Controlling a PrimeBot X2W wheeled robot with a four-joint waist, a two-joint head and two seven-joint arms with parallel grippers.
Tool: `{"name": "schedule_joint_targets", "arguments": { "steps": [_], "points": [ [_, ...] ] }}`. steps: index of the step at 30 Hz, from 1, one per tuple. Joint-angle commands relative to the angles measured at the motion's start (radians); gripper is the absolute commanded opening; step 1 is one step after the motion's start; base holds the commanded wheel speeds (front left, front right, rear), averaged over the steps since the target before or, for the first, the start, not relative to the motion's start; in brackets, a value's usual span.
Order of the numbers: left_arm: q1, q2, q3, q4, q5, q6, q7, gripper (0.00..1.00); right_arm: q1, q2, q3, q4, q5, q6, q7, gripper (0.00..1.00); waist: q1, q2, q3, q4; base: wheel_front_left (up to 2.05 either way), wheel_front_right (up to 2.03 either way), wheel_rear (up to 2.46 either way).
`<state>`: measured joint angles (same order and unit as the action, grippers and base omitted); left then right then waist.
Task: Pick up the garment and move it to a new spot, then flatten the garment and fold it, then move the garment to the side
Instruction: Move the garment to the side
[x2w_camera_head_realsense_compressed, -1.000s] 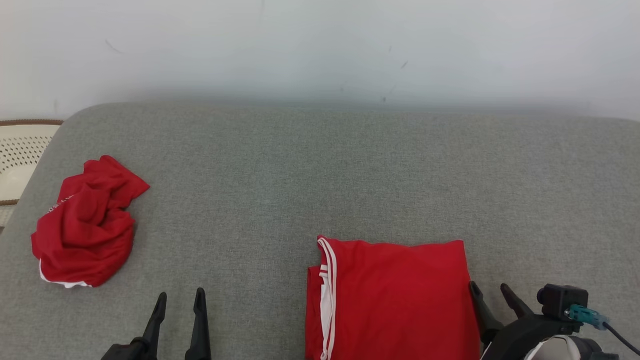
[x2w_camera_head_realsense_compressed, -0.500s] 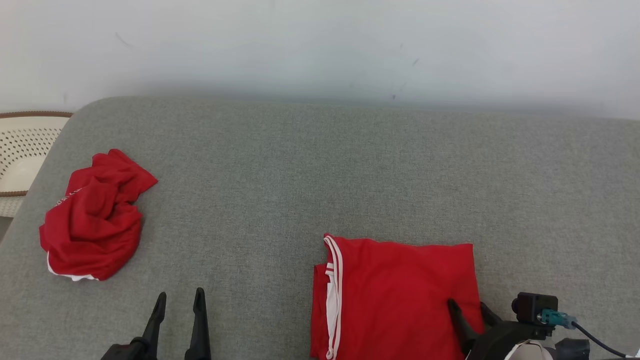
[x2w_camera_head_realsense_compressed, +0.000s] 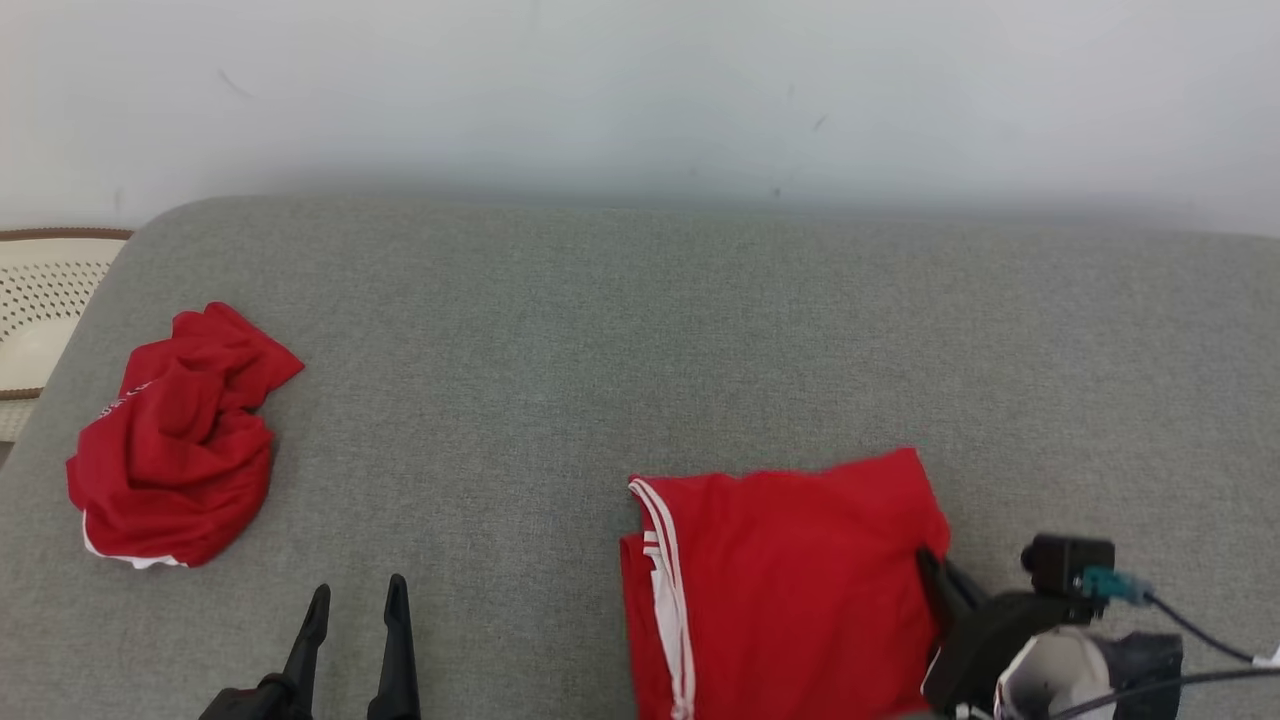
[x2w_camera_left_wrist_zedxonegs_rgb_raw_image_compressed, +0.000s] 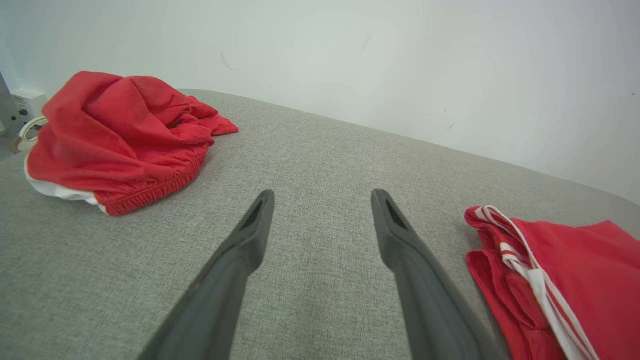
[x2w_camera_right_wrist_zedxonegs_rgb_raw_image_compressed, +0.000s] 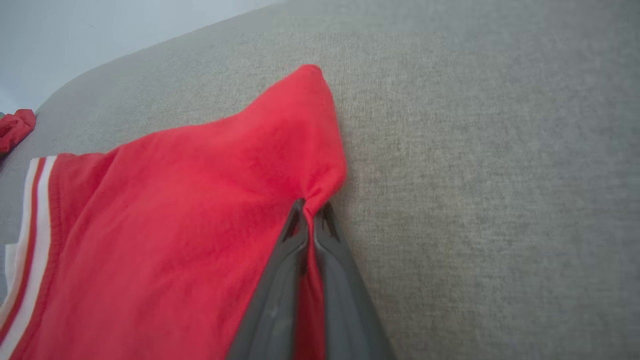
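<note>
A folded red garment with white stripes lies near the front right of the grey surface; it also appears in the right wrist view as the garment and at the right of the left wrist view. My right gripper is shut on the garment's right edge, with cloth pinched between its fingers, as the right gripper shows close up. The cloth bunches and lifts at that pinch. My left gripper stands open above bare surface at the lower left, the left gripper holding nothing.
A second red garment, crumpled with a white hem, lies at the left of the surface, also in the left wrist view. A pale perforated basket sits beyond the left edge. A white wall rises behind.
My right gripper moved in onto the folded garment's right edge and shut on it; that edge now puckers and its far right corner has risen. The left arm stayed still.
</note>
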<state>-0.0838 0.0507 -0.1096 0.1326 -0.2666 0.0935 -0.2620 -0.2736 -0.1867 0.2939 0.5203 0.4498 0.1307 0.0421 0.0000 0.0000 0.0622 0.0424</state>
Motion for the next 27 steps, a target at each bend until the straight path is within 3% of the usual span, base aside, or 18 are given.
{"name": "schedule_joint_targets", "arguments": {
  "steps": [1,10,27],
  "points": [
    [0.003,0.000,0.001,-0.001,-0.004,0.001,-0.005,1.00,-0.020,-0.013,0.003,-0.007,0.007,0.000,-0.009,0.00,0.0000,0.0000,0.003,-0.003,0.00,0.00,0.00],
    [-0.024,0.000,0.000,-0.037,0.006,-0.001,-0.005,1.00,-0.195,-0.110,0.033,-0.029,0.030,0.000,0.014,0.00,0.0000,0.0000,0.045,-0.015,0.00,0.00,0.00],
    [-0.102,0.001,0.046,-0.204,0.069,0.014,-0.005,1.00,-0.537,-0.380,0.094,0.036,0.092,0.000,0.020,0.00,0.0000,0.0000,0.269,-0.059,0.00,0.00,0.00]
  ]
}}
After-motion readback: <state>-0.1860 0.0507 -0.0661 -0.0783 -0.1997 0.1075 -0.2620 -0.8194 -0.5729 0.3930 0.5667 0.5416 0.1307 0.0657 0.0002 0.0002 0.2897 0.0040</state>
